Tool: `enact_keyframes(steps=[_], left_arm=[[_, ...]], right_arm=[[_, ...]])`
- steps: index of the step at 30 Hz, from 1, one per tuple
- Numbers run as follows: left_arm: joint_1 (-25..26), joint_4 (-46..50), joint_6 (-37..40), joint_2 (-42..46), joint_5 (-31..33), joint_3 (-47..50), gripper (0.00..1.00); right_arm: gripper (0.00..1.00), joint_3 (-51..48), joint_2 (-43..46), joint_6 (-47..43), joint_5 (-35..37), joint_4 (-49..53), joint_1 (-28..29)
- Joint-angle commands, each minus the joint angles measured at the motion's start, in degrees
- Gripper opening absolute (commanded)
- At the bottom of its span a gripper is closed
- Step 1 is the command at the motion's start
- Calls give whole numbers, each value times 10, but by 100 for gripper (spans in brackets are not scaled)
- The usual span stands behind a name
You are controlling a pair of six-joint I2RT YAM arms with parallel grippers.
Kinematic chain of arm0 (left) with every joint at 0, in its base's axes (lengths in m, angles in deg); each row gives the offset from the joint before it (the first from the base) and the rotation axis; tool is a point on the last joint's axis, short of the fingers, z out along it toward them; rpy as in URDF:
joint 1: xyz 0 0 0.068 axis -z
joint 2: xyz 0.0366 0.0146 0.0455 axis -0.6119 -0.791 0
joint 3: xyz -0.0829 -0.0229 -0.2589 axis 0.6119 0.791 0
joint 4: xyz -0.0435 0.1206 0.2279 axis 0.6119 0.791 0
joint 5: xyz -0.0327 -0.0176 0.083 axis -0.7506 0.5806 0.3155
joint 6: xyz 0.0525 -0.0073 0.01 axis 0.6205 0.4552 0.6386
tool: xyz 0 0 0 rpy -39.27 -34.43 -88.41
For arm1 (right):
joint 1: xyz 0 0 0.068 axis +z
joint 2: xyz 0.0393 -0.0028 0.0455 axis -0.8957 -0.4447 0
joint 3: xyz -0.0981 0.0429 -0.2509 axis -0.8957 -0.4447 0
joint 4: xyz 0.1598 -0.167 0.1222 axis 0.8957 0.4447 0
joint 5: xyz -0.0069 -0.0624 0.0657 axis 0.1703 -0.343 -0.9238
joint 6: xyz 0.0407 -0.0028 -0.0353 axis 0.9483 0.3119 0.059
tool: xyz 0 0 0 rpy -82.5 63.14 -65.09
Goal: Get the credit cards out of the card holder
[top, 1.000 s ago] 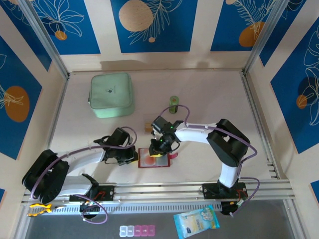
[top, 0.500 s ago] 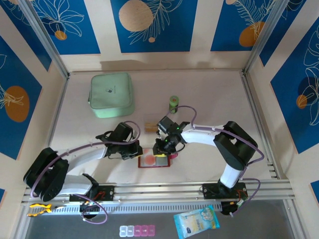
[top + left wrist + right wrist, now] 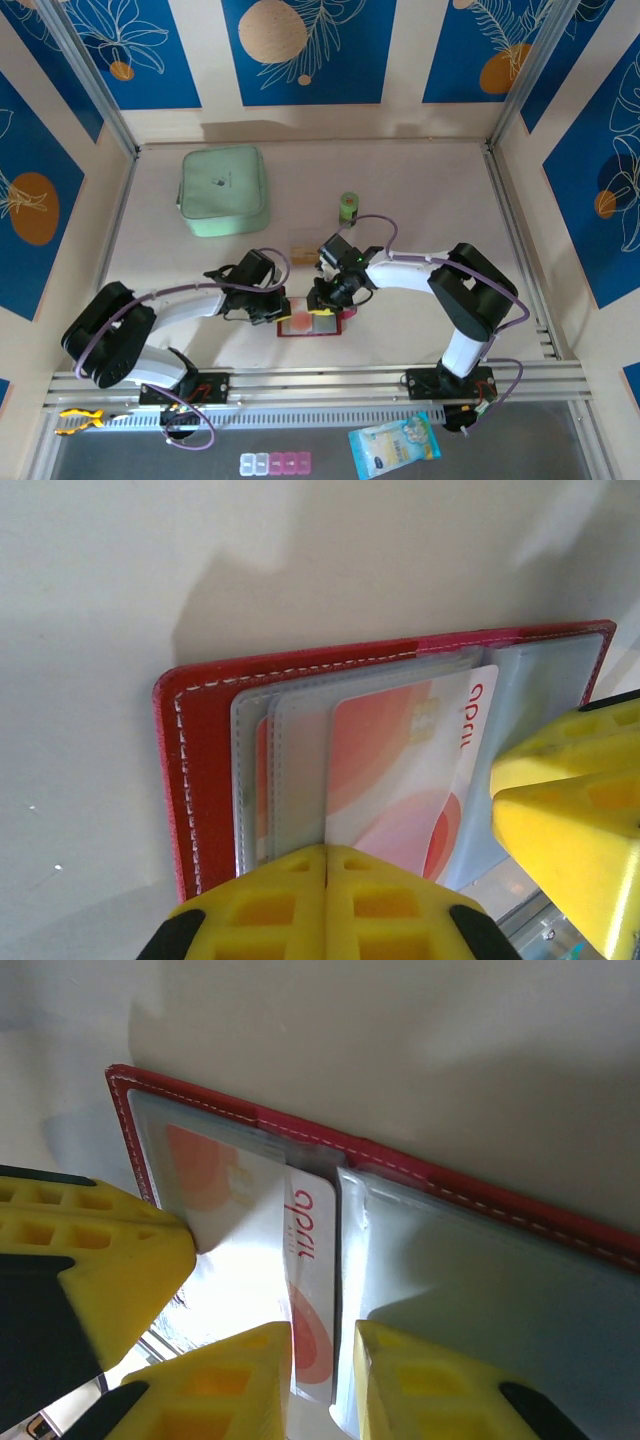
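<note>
**A:** What is seen nearest the bases?

**B:** The holder [image 3: 195,750] is laid open on the tabletop [image 3: 420,230], sleeves up. Its left-hand sleeves are pressed by the left claw [image 3: 274,308], whose jaws are closed together with nothing between them.

**A:** Was that claw there a second ago?

**B:** No. It stood left of the holder then, and has since been brought across onto the sleeves. The holder is judged to be pinned for a pull.

**A:** And the card?

**B:** The white card [image 3: 400,750] is found partly drawn out of its sleeve, toward the spine. The right claw [image 3: 320,1380] is set over it, jaws narrowly apart with the card's edge between them. Whether the card is truly pinched cannot be told from the wrist view.

**A:** What lies farther back?

**B:** A tan card [image 3: 300,250] is left flat on the tabletop just beyond the holder, apart from it, so one removal is taken as done. The white card remains to be drawn out. Farther back still, a green case [image 3: 223,190] is untouched.
</note>
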Motion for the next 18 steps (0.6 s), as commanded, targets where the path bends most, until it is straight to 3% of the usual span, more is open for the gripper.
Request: enact_keyframes(steps=[1,18], left_arm=[[4,22,10,-12,5,-6,0],[4,22,7,-15,12,10,0]], right_arm=[[25,-15,-2,12,-25,-13,-5],[23,-41,-16,37,-74,-89,-11]])
